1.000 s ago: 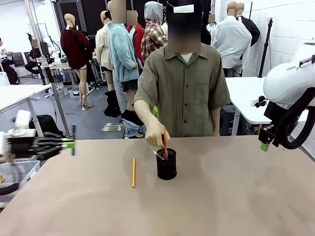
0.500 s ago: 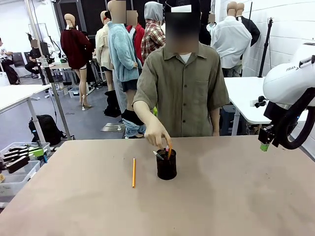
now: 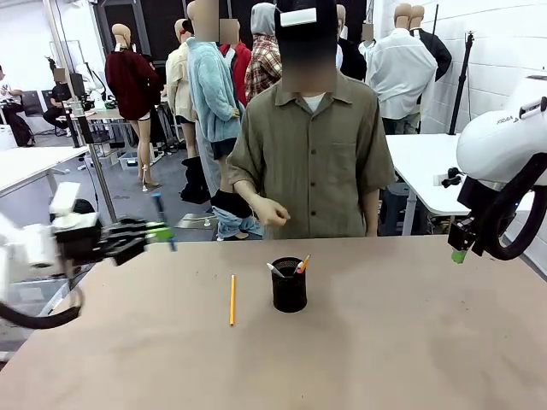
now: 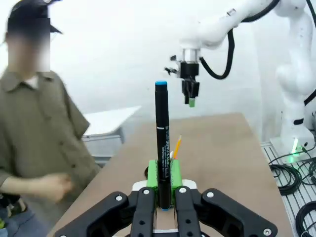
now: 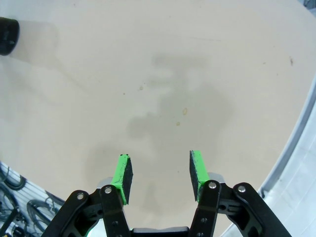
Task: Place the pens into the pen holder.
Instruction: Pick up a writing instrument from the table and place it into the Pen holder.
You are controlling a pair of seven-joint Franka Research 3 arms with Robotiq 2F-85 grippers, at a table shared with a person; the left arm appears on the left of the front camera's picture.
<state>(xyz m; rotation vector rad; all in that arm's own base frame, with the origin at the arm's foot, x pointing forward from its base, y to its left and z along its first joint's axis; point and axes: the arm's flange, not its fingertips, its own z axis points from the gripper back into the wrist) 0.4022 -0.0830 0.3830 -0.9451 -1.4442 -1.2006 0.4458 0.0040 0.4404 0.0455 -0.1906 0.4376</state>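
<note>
The black mesh pen holder (image 3: 289,288) stands mid-table with a whitish pen (image 3: 273,269) and an orange-tipped pen (image 3: 301,265) sticking out. A yellow pencil (image 3: 232,299) lies flat on the table to its left. My left gripper (image 3: 160,231) hovers over the table's left edge, shut on a dark blue pen (image 3: 158,213). In the left wrist view that pen (image 4: 161,128) stands upright between the green pads of the gripper (image 4: 162,174). My right gripper (image 3: 460,254) hangs at the far right, open and empty (image 5: 160,170), with the holder (image 5: 7,34) far off.
A person stands at the far side, one hand (image 3: 270,212) drawn back near the chest above the table edge. The tan table (image 3: 385,342) is bare to the right of the holder. The right arm's gripper (image 4: 190,94) appears in the left wrist view beyond the pen.
The person's hand let go of the orange-tipped pen in the holder and pulled back. My left arm swung up and to the right toward the table with the blue pen. The right arm stayed still.
</note>
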